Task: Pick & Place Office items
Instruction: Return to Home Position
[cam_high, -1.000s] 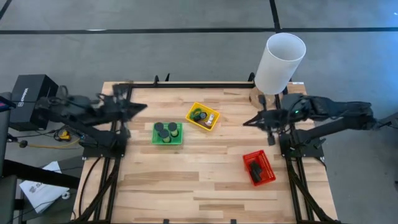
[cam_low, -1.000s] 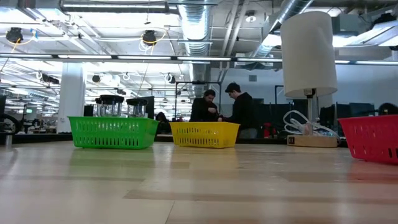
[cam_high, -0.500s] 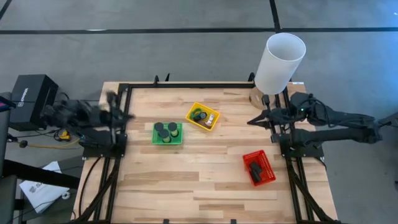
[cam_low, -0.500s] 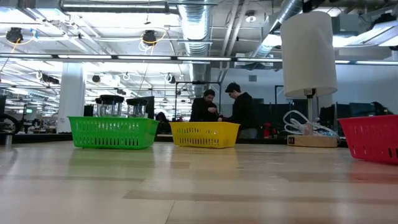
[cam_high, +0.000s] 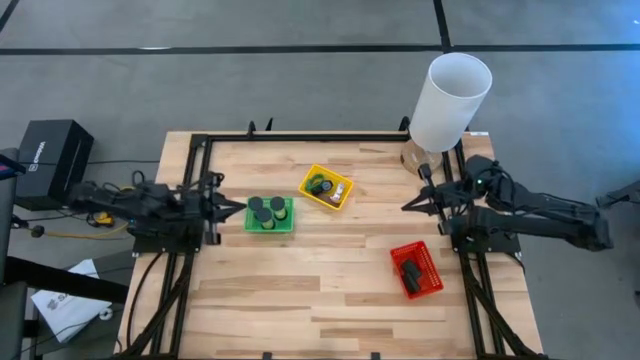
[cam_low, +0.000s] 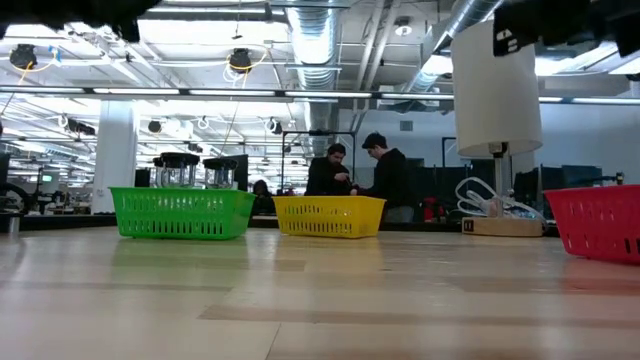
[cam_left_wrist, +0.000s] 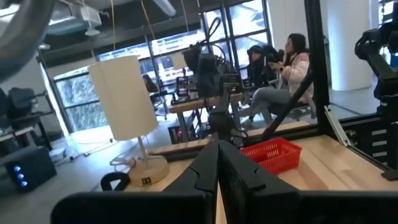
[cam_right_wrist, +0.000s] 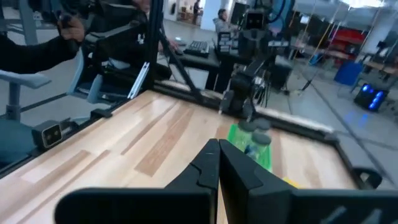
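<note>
My table (cam_high: 330, 290): green tray (cam_high: 270, 230) centre, yellow tray (cam_high: 345, 181) upper right of it, red tray (cam_high: 432, 262) lower right. White cylinder (cam_high: 452, 100) upper right, black box (cam_high: 45, 160) far left.

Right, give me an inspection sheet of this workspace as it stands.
Surface: wooden table, nothing loose seen outside the trays.
Job's things: black-lidded jars in the green tray; small items in the yellow tray; dark blocks in the red tray.
Clutter: white cylinder at the far right corner.
Grippers: left gripper beside the green tray, shut, empty; right gripper near the right edge, shut, empty.
Cables: loose cables on the floor by the black box.
Surroundings: two people beyond the table.
</note>
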